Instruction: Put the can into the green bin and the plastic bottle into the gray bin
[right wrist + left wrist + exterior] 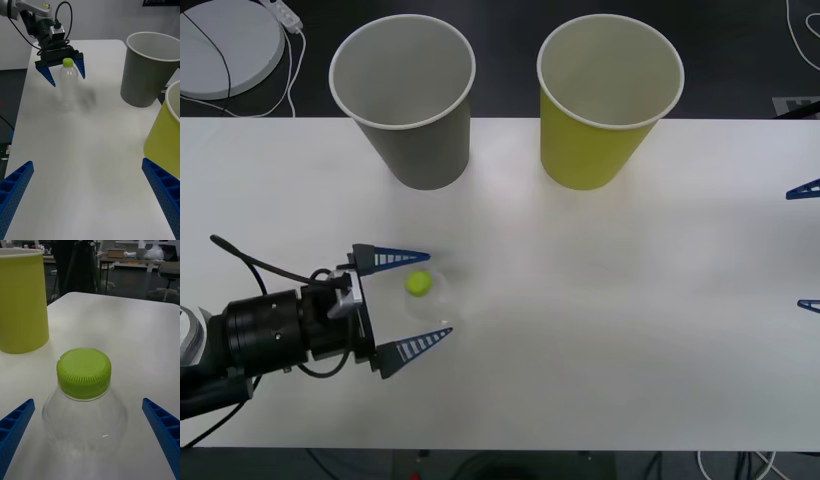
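Observation:
The plastic bottle [418,283] stands upright on the white table, clear with a lime-green cap [84,372]. My left gripper [440,294] is open around it at shoulder height, one blue finger on each side and neither touching it. In the right wrist view the bottle [68,86] stands between the left gripper's fingers [79,64]. The gray bin [402,100] stands at the table's far edge, with the green bin [610,100] to its right. My right gripper [805,248] waits open at the table's right edge. The can is out of view.
A white round device [225,45] with a cable lies beyond the table's far left corner. Bare table [600,330] stretches between the bottle and my right gripper. Both bins stand upright with their mouths open.

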You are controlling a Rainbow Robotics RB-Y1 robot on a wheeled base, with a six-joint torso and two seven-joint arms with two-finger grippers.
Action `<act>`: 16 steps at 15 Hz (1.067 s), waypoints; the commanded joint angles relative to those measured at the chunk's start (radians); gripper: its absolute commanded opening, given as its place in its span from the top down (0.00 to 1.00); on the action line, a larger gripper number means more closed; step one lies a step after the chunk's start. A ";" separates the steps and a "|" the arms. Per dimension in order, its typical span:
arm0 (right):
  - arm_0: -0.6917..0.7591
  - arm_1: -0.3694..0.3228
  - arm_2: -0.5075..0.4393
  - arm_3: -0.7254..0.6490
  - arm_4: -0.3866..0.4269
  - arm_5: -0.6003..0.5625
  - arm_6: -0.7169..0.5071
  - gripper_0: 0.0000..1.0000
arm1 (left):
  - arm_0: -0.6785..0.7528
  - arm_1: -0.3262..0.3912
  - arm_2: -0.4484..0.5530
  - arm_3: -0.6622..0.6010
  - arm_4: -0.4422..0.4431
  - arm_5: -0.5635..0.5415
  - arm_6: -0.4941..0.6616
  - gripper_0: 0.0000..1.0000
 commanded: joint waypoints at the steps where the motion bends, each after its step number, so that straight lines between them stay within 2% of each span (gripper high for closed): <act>1: 0.000 0.000 0.000 0.000 0.000 0.000 0.000 0.00 | -0.008 -0.009 -0.007 0.000 -0.017 0.000 0.007 0.00; 15: 0.000 0.000 0.000 0.000 0.000 0.000 0.000 0.00 | -0.016 -0.012 -0.028 0.000 -0.014 0.029 0.016 0.00; 16: 0.000 0.000 0.000 0.000 0.000 0.000 0.000 0.00 | -0.016 -0.012 -0.028 0.000 -0.016 0.029 0.016 0.06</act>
